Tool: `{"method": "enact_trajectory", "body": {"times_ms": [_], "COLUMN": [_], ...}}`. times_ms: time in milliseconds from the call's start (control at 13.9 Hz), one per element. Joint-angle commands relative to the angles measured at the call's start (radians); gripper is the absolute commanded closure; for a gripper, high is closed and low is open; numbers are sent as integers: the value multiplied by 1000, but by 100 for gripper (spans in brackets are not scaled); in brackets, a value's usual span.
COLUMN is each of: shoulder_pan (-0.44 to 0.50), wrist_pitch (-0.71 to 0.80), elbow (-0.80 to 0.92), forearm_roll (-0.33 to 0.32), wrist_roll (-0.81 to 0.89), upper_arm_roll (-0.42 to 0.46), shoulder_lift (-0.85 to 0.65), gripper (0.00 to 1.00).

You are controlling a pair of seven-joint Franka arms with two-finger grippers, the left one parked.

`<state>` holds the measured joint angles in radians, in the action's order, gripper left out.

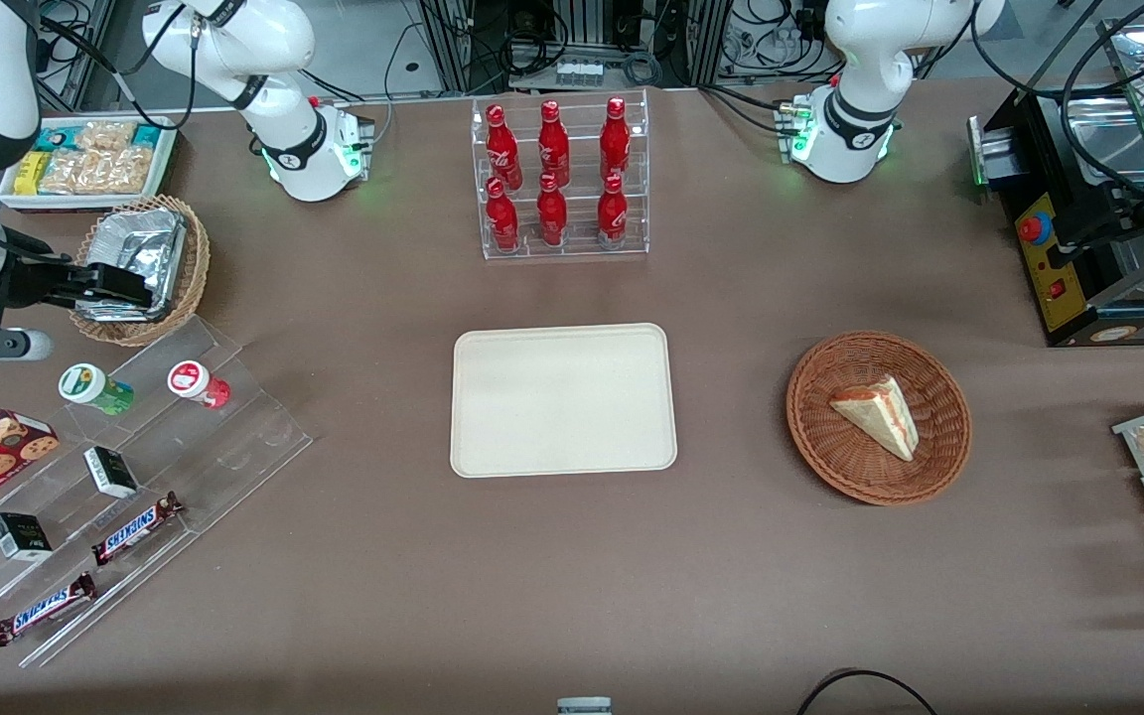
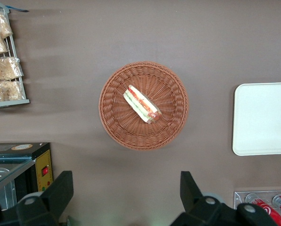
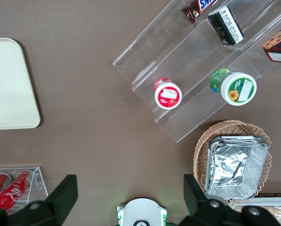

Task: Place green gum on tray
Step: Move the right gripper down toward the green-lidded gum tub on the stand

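Fingers (image 3: 67, 195) spread apart, the gripper (image 1: 120, 288) hangs over bare table beside the foil-lined basket (image 1: 190, 283), empty. Green gum (image 1: 95, 388) sits on the acrylic step rack (image 1: 234, 427), beside red gum (image 1: 199, 384); a careless descent risks grabbing the twin instead, leaving the tray (image 1: 563, 398) unfilled.

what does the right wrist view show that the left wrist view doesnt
Only the right wrist view shows the green gum and the red gum, both on the clear stepped stand, plus the foil tray in a wicker basket, with the open gripper over bare table. Only the left wrist view shows the sandwich in its round basket. Both show a part of the tray, empty, and some red bottles.
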<state>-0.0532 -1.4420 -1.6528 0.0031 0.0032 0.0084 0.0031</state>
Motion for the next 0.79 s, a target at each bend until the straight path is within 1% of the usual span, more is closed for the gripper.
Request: {"method": "enact_trajectory", "body": {"times_ms": [0,288,503,719], "shoulder_pan": [-4,-7,-20,-79], "wrist_pitch": [-23,-47,-130,-248], "elbow": [22,-17,-83,-162], "forearm_roll": [-14,-15,-15,-15], "wrist_roll": [-2,-23,-144,-317], "upper_arm_roll": [4,2,-5,-11], "shoulder_lift": [11,15,9,8], "gripper": [0,0,0,0]}}
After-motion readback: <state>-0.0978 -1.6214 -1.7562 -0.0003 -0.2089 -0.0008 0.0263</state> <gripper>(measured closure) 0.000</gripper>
